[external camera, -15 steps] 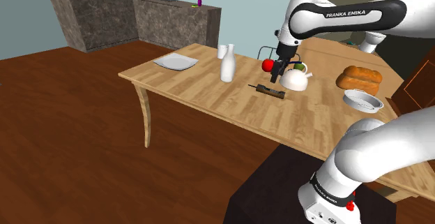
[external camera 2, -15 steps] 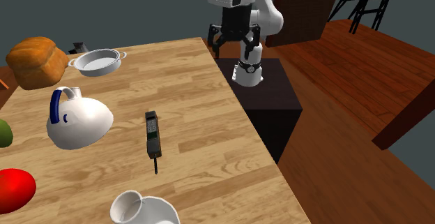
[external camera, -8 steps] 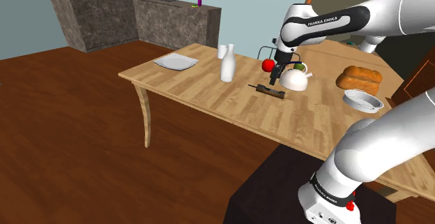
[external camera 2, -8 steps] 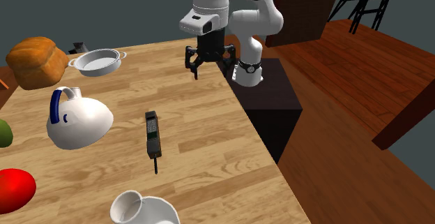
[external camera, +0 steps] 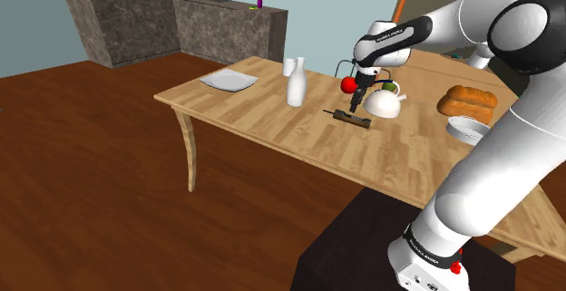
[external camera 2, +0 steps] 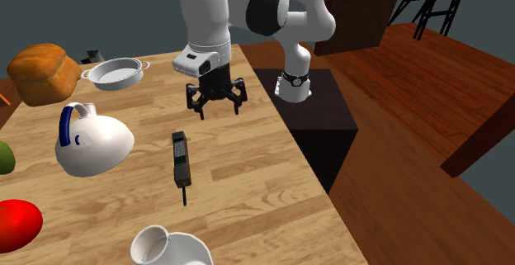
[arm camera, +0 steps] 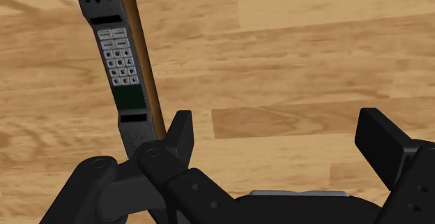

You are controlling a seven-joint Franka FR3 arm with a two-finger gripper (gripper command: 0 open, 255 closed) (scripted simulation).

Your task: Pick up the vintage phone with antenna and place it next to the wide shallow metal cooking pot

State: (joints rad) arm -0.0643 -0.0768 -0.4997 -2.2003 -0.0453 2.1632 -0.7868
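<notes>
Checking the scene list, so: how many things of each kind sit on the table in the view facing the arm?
Phone: 1
Teapot: 1
Pot: 1
Bread loaf: 1
Fruit: 2, a red one and a green one
White jug: 1
Small dark thing behind the pot: 1, too small to name
Total: 8

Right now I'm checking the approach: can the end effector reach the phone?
Probably yes: the open end effector hangs just short of the phone, which lies flat with bare table around it; the white kettle stands apart.
</notes>
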